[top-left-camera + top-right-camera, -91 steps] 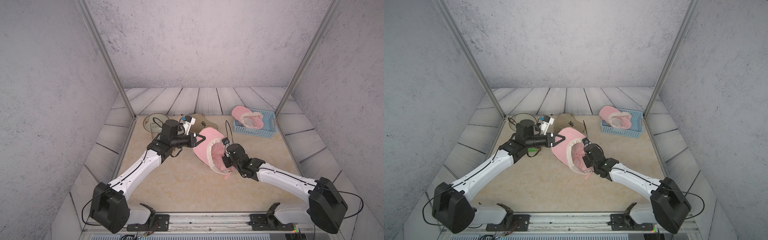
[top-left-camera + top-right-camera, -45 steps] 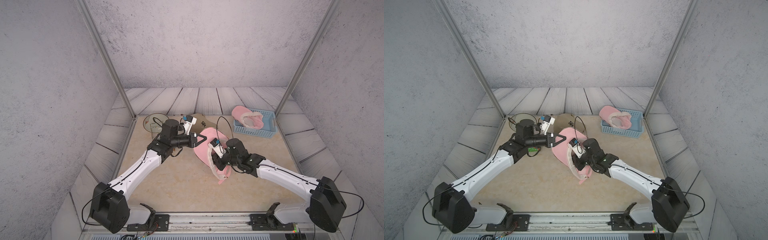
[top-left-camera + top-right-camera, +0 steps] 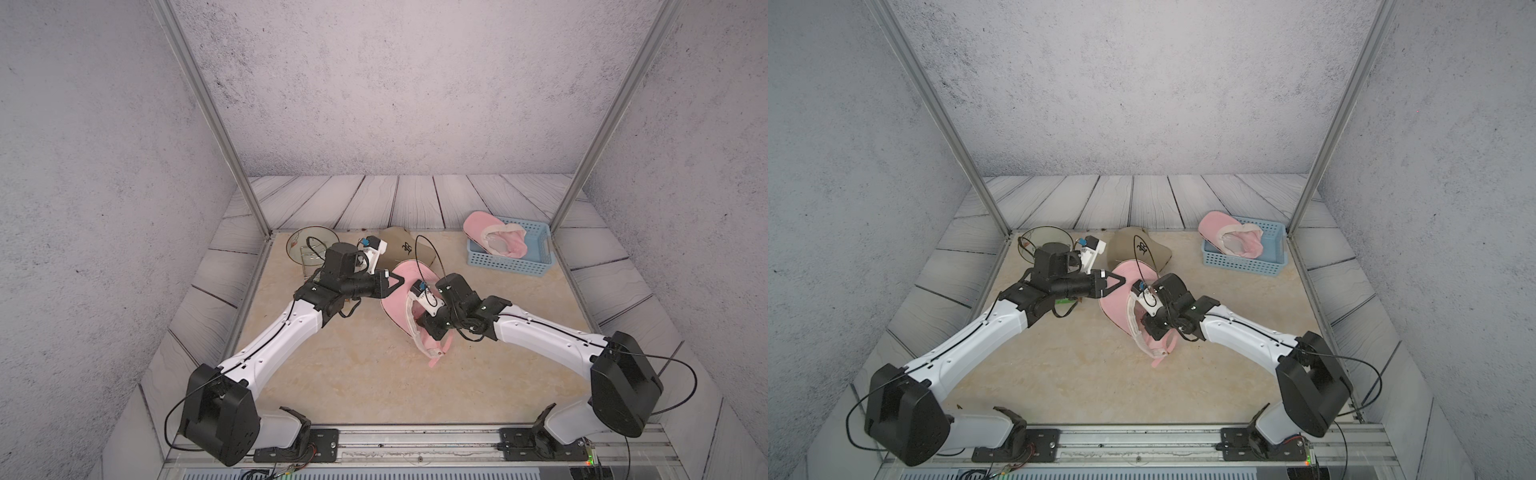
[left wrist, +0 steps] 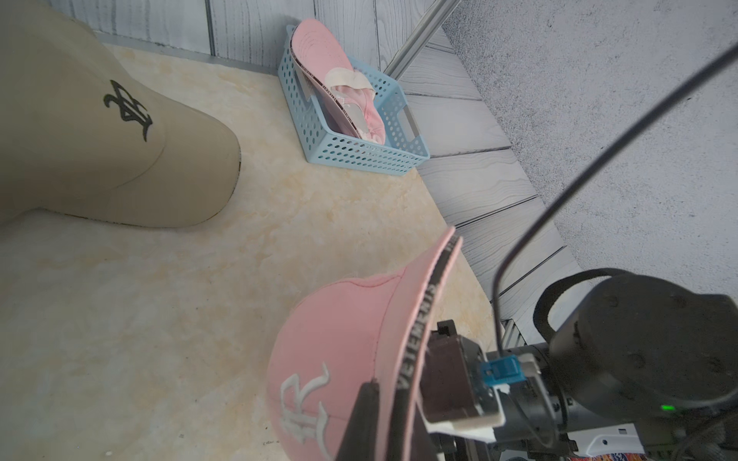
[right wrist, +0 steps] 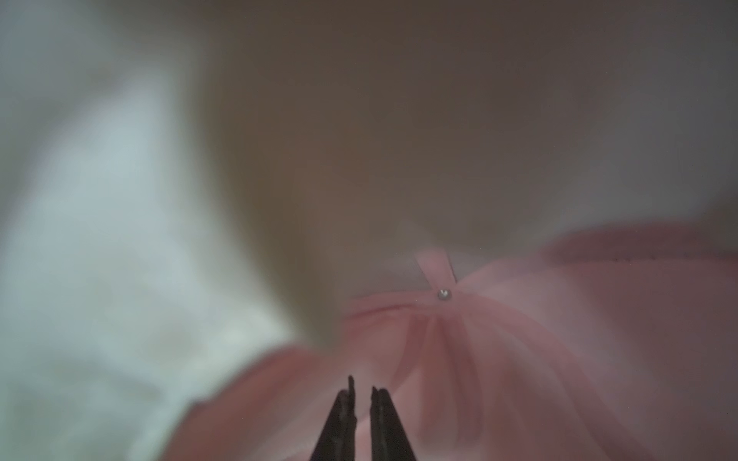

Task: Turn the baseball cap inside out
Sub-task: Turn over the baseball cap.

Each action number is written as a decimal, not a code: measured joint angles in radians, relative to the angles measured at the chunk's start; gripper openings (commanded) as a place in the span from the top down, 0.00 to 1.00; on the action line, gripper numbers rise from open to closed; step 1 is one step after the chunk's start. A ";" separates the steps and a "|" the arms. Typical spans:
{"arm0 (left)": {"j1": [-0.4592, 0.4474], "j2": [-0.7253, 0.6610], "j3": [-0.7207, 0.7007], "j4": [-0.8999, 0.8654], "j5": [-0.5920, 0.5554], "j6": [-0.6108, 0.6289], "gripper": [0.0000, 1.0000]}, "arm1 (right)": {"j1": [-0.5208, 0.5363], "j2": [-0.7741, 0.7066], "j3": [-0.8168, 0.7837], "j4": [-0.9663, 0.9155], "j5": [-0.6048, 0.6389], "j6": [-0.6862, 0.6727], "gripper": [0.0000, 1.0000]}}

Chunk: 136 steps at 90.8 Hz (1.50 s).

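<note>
A: Two arms meet at the soft pink cloth baseball cap (image 3: 401, 291), tipped up mid-tabletop (image 3: 332, 374) in both top views. The left gripper (image 3: 395, 282) reaches level to its brim; the right gripper (image 3: 1144, 328) pokes inside.

B: Left wrist view?

A: Left jaws pinch the stiff brim edge.

B: Right wrist view?

A: Blurry. Right jaws nearly shut, nothing between them. The floppy, light crown should fold; grab near its metal top button (image 5: 444, 294).

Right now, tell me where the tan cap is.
In both top views the tan cap lies at the table's back edge, between the glass bowl and the blue basket, just behind the pink cap.
</note>
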State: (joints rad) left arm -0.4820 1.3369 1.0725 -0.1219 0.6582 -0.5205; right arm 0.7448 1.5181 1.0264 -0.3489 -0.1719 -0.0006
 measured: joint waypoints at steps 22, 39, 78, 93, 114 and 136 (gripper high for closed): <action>-0.016 -0.064 0.000 0.051 0.065 0.001 1.00 | -0.011 0.056 -0.006 -0.086 0.147 0.040 0.93; -0.016 -0.065 0.000 0.035 0.048 0.028 1.00 | -0.011 0.053 -0.006 -0.082 0.274 0.097 0.93; -0.016 -0.066 0.011 0.067 0.101 0.045 1.00 | -0.023 -0.168 -0.105 0.040 0.036 0.097 0.89; -0.016 -0.053 0.012 0.101 0.125 0.024 1.00 | -0.027 -0.167 -0.103 0.077 -0.140 0.105 0.90; -0.016 -0.047 0.011 0.114 0.119 0.015 1.00 | -0.028 -0.167 -0.103 0.127 -0.322 0.133 0.90; -0.016 -0.047 0.011 0.093 0.093 0.008 1.00 | -0.037 -0.135 -0.098 0.097 -0.426 0.119 0.90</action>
State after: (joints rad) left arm -0.4976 1.2900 1.0836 -0.0284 0.7509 -0.5129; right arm 0.7074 1.3827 0.9287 -0.2523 -0.5976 0.1181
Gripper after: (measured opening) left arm 0.083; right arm 0.097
